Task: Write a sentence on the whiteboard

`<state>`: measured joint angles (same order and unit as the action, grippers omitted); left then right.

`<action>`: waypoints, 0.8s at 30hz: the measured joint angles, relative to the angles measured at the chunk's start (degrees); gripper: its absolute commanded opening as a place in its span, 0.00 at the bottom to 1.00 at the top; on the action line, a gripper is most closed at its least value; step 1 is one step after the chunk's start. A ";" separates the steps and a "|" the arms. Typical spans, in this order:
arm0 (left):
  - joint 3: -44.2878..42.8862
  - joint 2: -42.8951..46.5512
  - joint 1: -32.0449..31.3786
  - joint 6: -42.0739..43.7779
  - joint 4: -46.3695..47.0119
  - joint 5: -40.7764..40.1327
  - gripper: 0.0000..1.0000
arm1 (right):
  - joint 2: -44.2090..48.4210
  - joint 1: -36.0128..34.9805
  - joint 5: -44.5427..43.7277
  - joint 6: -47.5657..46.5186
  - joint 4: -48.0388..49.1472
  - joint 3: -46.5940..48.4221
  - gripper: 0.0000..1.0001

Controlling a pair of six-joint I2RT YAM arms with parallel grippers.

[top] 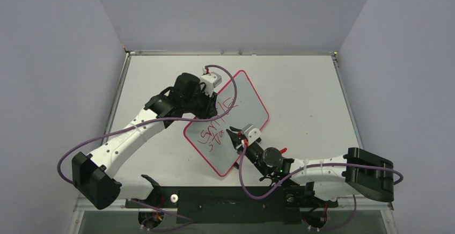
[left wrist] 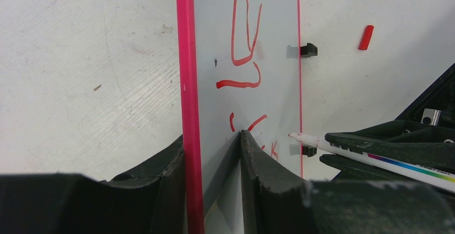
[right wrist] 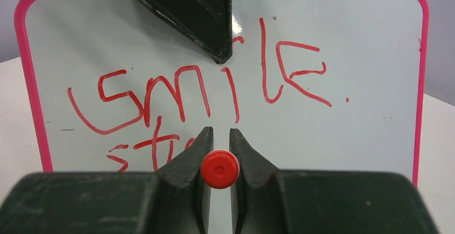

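Observation:
The whiteboard [top: 244,105] [left wrist: 214,30] [right wrist: 349,137], white with a pink-red border, sits mid-table. My left gripper [top: 206,102] [left wrist: 212,143] is shut on its long edge, one finger on each face. The sentence [top: 214,124] [right wrist: 198,92] is in red: "smile", with "sta" starting below it [right wrist: 150,145]. My right gripper [top: 236,137] [right wrist: 221,132] is shut on a white marker [left wrist: 375,156], whose red back end [right wrist: 220,169] shows between the fingers. Its tip [left wrist: 295,136] is at the board's face near the lower line; I cannot tell whether it touches.
A loose red marker cap [left wrist: 366,37] [top: 283,150] lies on the table beside the board. Two black clips [left wrist: 308,50] [left wrist: 307,150] sit on the board's edge. Grey walls close in the table on three sides.

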<state>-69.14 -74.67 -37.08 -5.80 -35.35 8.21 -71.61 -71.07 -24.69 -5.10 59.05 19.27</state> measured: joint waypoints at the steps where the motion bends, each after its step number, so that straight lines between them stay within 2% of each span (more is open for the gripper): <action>1: 0.00 0.00 0.00 0.00 0.00 0.02 0.00 | 0.37 0.00 -0.11 -0.20 -0.17 0.00 0.00; 24: 0.26 0.31 -0.02 -0.02 0.00 -0.04 0.00 | -4.98 1.03 0.15 -1.95 0.90 5.40 0.00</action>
<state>-68.88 -74.37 -37.10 -5.82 -35.35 8.16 -76.60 -70.04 -24.53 -7.05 59.94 24.67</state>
